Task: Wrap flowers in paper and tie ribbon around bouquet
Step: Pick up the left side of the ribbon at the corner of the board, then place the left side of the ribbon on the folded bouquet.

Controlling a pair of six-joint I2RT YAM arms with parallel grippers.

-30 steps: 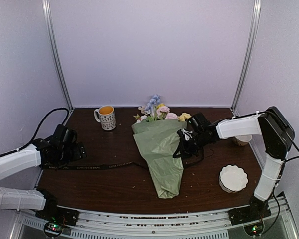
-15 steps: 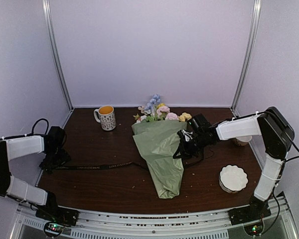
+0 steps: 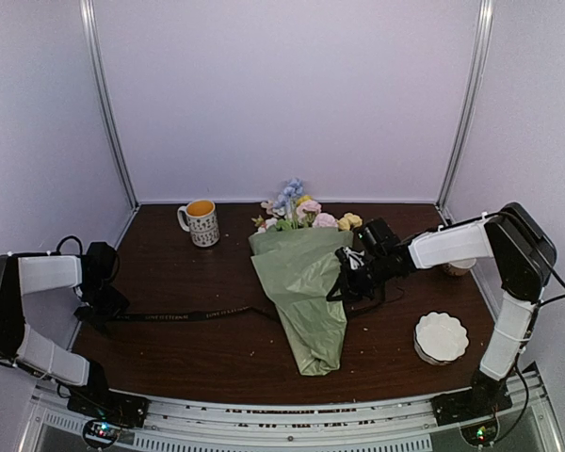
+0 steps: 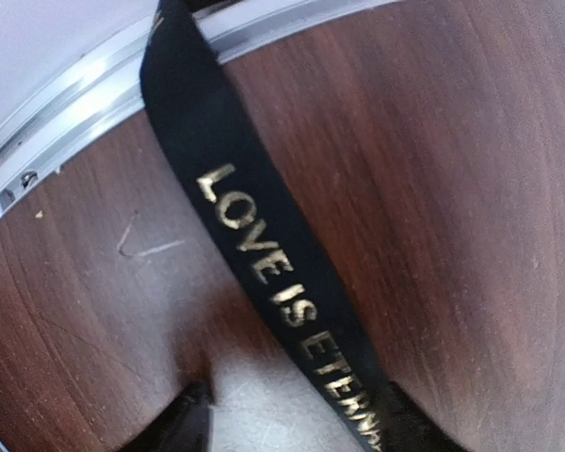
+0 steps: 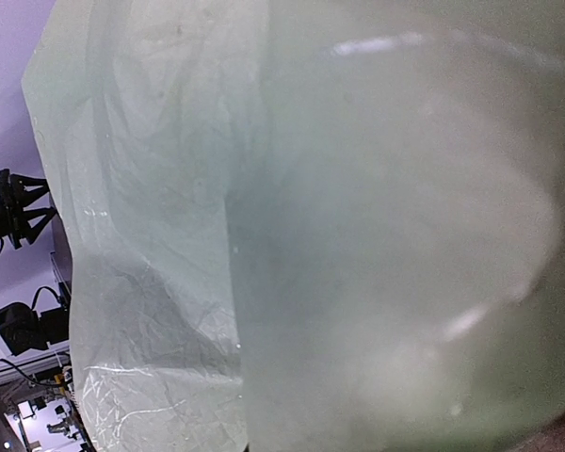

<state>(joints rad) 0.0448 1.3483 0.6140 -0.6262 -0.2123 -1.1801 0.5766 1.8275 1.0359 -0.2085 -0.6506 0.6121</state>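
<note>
**Table** [image 3: 217,348]: one dark wood top. It carries everything listed below.

**Arms:** two, one based at each near corner.

**The bouquet** [image 3: 306,292]: one, lying mid-table, its narrow end near and its wide end far. The paper [image 3: 311,315] shows its sage-green side. The flowers [image 3: 297,209] stick out of the far opening.

**The right gripper** [image 3: 343,281]: set against the right edge of the cone, about halfway along it, with the jaws pressed together. No view shows whether a fold of paper is nipped between them. The right wrist view is filled by crinkled green paper [image 5: 311,235] at very close range. It shows nothing of the fingers.

**The ribbon** [image 3: 184,315]: one black strip, flat on the table. It runs from the left edge rightward and passes under the left side of the cone.

**The left gripper** [image 3: 100,307]: low over the ribbon's left end, jaws spread. In the left wrist view a dark fingertip [image 4: 186,422] stands clear of the ribbon [image 4: 264,264], with bare wood between them. The other finger cannot be made out. This view shows the gold lettering "LOVE IS ETERN…" and the metal rail [image 4: 94,94] at the table edge.

**Mug** [image 3: 201,222]: one, patterned, far left of the flowers.

**Dish** [image 3: 441,336]: one, white and scalloped, near right.

**Cup** [image 3: 459,266]: one, partly hidden behind the right forearm.
</note>
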